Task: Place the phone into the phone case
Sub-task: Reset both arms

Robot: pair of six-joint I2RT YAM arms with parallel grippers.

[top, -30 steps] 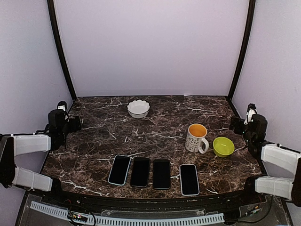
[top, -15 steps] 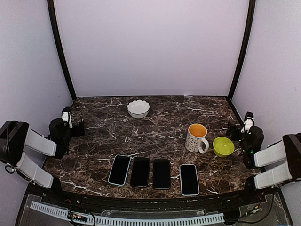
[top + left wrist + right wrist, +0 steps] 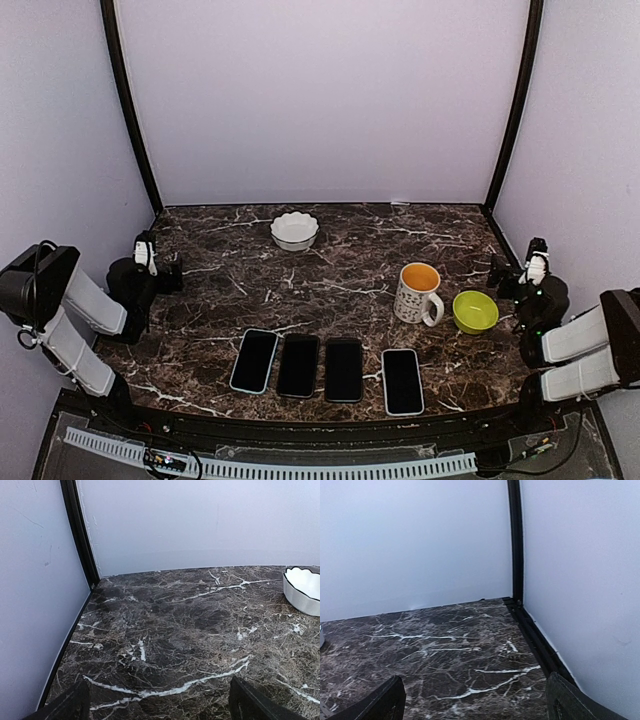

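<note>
Four black-screened phones (image 3: 343, 369) lie side by side, outer two pale-rimmed.

White patterned mug (image 3: 418, 293) on dark marble table (image 3: 340, 250), green bowl (image 3: 475, 311) just right of mug, white scalloped bowl (image 3: 294, 230) well behind-left of mug

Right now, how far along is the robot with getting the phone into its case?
Done: cannot tell. Four flat dark slabs lie in a row. The blue-rimmed slab and the white-rimmed slab may be cased phones; the two black slabs between look bare. In hand: nothing. The left gripper and right gripper are open and empty at the sides of the table. Left: possibly the whole job.
</note>
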